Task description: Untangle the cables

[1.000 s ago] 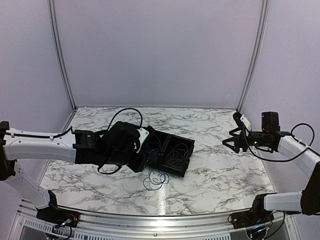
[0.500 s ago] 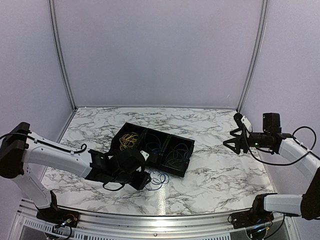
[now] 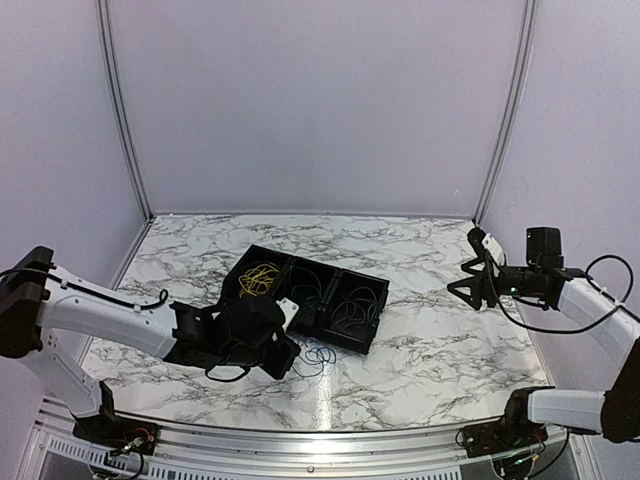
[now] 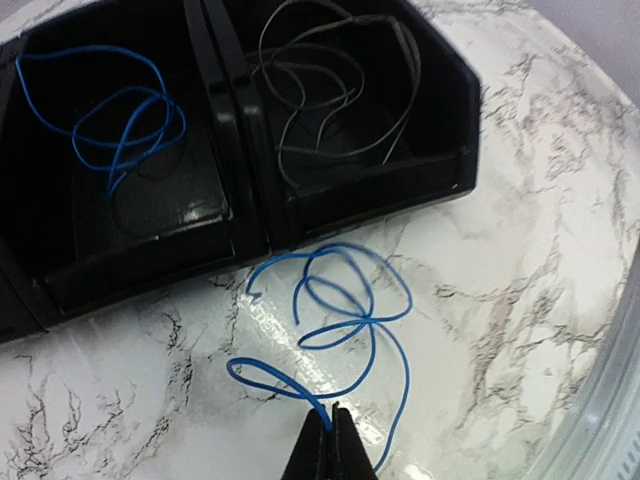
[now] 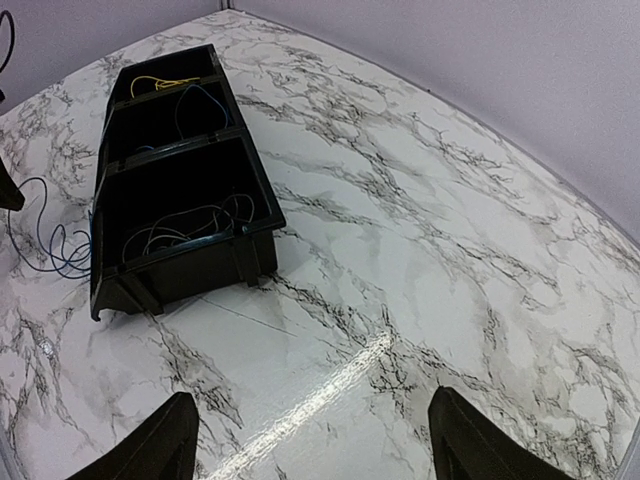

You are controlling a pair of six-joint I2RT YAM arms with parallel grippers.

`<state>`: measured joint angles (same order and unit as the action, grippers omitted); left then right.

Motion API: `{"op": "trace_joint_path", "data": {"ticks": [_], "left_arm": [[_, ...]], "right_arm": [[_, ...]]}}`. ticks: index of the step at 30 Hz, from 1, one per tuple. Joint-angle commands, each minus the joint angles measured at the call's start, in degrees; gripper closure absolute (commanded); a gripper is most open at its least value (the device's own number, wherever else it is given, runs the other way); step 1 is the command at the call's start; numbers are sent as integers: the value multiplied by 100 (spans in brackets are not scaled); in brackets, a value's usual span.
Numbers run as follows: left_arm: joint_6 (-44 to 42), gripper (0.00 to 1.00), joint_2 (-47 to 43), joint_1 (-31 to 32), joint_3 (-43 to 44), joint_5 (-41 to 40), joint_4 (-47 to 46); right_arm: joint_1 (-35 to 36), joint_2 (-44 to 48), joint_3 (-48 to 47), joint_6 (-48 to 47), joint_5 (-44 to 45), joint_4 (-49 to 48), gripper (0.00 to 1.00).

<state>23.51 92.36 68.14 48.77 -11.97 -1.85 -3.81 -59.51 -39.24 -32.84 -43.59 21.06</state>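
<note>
Marble table (image 3: 440, 340): black tray (image 5: 190, 270), blue cable (image 4: 362, 322)

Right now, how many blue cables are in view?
2. One blue cable lies in the tray's middle compartment. The loose blue cable lies on the table in front of the tray, one end pinched in the shut left gripper. Others may be hidden.

Top view looks down the bench (image 3: 450, 350) from its near edge; both wrist views, left seemingly closer, share the black tray (image 5: 190, 268).
</note>
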Motion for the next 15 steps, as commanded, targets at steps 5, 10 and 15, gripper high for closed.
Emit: {"op": "trace_joint_path", "data": {"ticks": [5,10,15], "left_arm": [[-945,100,-1535,402,-156,11,-305],[-1469,100,-1970,525,-126,-152,-453],[-1781,100,-2027,525,-19,-312,-844]], "right_arm": [[-19,158,-119,65,-1013,193,29],[823,144,-639,105,-1126,464,31],[1743,-293,-1340,149,-1356,715,31]]}}
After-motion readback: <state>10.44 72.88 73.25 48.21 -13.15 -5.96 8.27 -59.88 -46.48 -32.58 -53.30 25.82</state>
